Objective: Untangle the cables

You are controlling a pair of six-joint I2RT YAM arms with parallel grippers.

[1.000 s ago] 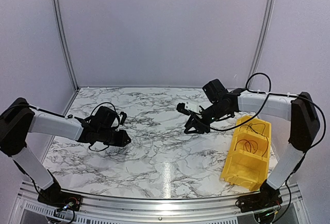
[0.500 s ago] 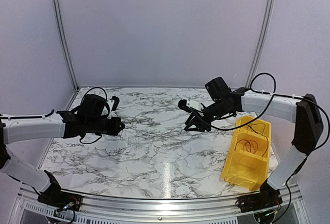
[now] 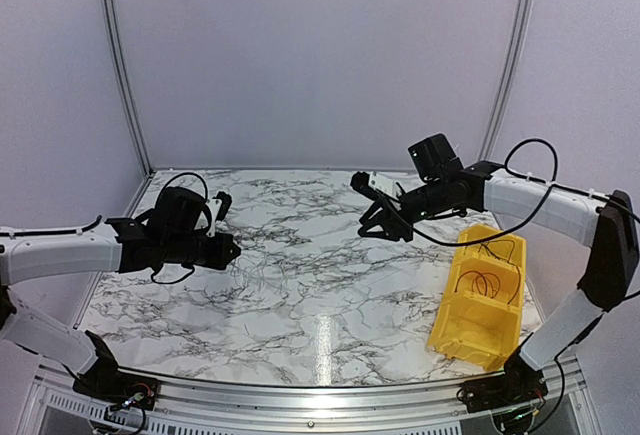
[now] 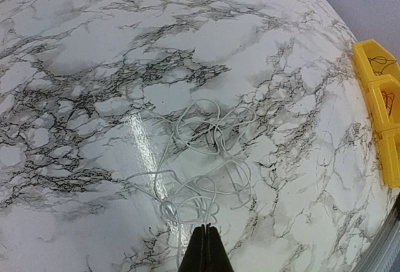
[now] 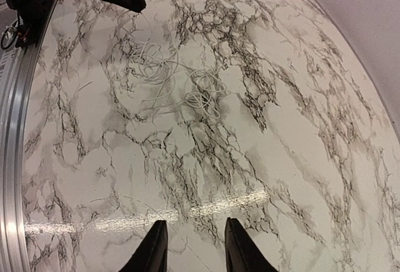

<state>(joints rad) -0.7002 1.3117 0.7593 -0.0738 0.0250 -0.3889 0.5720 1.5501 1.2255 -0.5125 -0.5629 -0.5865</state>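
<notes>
Right gripper [image 5: 195, 223] lifted; thin whitish cables [image 4: 209, 153] curl on marble [image 4: 94, 34].

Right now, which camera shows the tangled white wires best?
The left wrist view: the thin whitish tangled wires lie close below it, loops clear. The right wrist view shows them small and far; the top view, barely.

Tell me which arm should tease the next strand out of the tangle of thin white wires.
Left. The shut left gripper hovers over the edge of the tangle of thin white wires, one strand passing well below its tips. The open right gripper hangs well apart from it, over the marble table.
</notes>
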